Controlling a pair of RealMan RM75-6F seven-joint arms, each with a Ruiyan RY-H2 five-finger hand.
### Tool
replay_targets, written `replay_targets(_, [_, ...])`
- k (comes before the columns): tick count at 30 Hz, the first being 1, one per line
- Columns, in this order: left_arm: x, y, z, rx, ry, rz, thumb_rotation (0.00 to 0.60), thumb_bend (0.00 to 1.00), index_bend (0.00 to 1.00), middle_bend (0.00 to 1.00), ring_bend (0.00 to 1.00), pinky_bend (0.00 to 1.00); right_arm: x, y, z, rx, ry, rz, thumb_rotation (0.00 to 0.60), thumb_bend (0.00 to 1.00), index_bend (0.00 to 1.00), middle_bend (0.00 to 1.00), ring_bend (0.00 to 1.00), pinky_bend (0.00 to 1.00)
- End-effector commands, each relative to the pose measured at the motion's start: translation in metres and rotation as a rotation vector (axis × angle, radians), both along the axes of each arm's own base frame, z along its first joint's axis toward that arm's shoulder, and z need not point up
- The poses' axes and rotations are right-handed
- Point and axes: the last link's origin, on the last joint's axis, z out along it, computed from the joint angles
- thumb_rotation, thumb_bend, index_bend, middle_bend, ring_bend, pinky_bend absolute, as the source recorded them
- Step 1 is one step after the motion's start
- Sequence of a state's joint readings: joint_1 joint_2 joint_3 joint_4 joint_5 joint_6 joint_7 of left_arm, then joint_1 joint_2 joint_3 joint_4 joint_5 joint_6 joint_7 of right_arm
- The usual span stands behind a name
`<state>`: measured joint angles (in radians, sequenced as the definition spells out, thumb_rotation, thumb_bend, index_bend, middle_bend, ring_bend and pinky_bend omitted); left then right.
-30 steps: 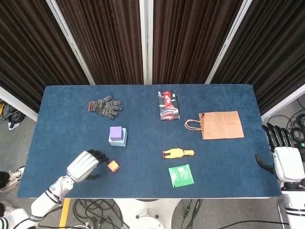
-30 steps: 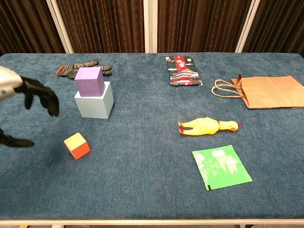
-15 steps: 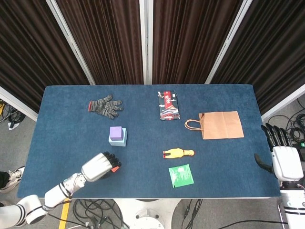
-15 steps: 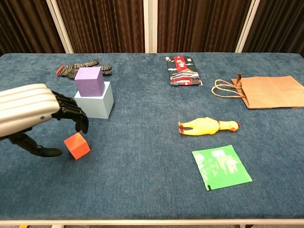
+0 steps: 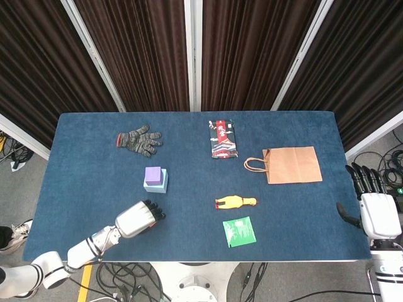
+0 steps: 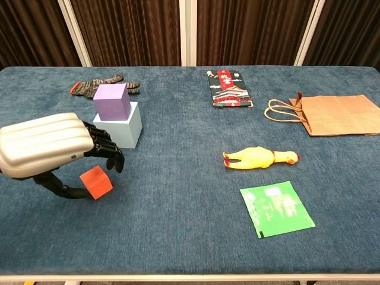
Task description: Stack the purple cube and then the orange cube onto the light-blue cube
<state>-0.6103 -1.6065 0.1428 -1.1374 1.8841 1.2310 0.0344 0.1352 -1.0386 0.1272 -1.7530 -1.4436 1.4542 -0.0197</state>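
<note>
Both sides of the orange cube are flanked by the left hand's spread fingers, contact unclear.

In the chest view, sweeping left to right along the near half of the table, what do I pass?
Left hand → orange cube, close by the hand's fingers → rubber chicken → green packet. The chicken and packet overlap in span, but the chicken starts further left.
</note>
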Motion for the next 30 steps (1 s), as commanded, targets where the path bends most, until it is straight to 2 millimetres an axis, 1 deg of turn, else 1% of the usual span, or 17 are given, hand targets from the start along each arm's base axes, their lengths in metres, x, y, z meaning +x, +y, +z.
replay_targets(1, [0.0001, 0.0020, -0.0017, 0.000, 0.002, 0.000, 0.600, 0.24, 0.44, 0.54, 0.42, 0.52, 0.0001, -0.0004, 0.0003, 0.001, 0.000, 0.000, 0.600, 0.23, 0.07, 0.05, 0.00, 0.00])
replay_targets(12, [-0.0041, 0.0078, -0.0054, -0.014, 0.022, 0.009, 0.600, 0.24, 0.44, 0.54, 0.42, 0.52, 0.0002, -0.0014, 0.0002, 0.004, 0.001, -0.004, 0.600, 0.23, 0.07, 0.05, 0.00, 0.00])
replay_targets(30, [-0.0072, 0.0081, -0.0102, -0.026, 0.031, 0.026, 0.600, 0.27, 0.46, 0.56, 0.42, 0.53, -0.0004, -0.0008, 0.0010, 0.000, -0.001, -0.005, 0.600, 0.23, 0.07, 0.05, 0.00, 0.00])
